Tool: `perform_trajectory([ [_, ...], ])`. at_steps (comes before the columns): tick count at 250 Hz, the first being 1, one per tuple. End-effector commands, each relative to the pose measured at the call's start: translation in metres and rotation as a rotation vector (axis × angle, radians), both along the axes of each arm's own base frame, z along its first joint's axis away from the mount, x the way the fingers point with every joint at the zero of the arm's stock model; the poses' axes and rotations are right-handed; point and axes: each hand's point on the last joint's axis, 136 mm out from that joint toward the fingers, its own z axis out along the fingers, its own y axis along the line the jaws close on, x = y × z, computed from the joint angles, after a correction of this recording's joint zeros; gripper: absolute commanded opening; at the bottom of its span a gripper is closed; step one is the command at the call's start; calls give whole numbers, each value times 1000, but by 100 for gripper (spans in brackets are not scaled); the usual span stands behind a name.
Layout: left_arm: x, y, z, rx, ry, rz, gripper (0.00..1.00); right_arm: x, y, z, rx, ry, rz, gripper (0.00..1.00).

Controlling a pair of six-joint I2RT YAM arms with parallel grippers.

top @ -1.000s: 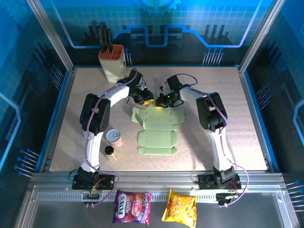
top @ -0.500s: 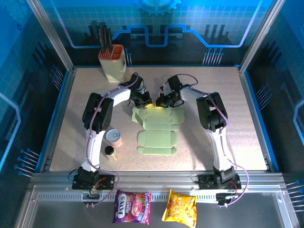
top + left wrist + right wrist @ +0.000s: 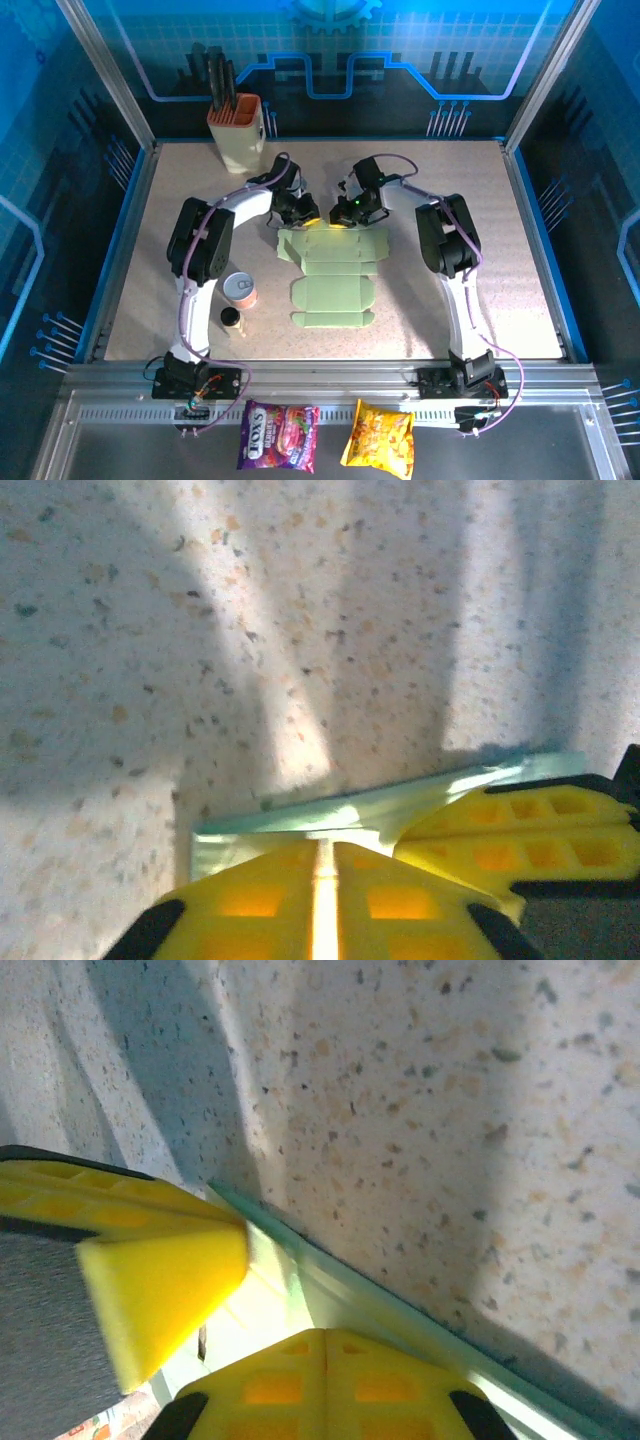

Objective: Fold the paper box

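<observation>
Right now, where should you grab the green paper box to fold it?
Grip the paper box by its thin far flap, coming in low from the far side. It lies flat on the table, so only an edge can be pinched. The left hand and right hand are closed on it there.

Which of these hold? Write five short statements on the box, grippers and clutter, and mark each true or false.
The paper box is an unfolded sheet. True.
The left gripper and right gripper work at its near edge. False: at its far edge.
The utensil holder stands far left. True.
The can sits beside the right arm. False: beside the left arm.
The right gripper gapes wide. False: it is shut.
</observation>
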Motion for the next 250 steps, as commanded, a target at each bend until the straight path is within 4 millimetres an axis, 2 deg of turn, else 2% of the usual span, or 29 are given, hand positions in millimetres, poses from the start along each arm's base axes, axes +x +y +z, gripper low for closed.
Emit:
perform_trajectory([
  [1,1,15,64,-8,-122,-3,19,4,-1,68,35,-99,14,11],
  [31,-6,33,86,-34,-154,19,22,-2,-7,88,21,-130,19,15],
  [62,-18,49,90,-15,-157,23,25,-12,-11,92,14,-127,25,19],
  [93,-35,64,76,62,-125,14,30,-27,-8,88,40,-88,44,22],
  [138,-62,86,52,141,-76,25,42,-57,-17,68,5,-53,61,27],
  [182,-77,89,25,151,-5,23,50,-77,-26,47,-18,-13,76,33],
  [250,-83,88,-2,150,59,28,52,-84,-28,25,-16,19,83,34],
])
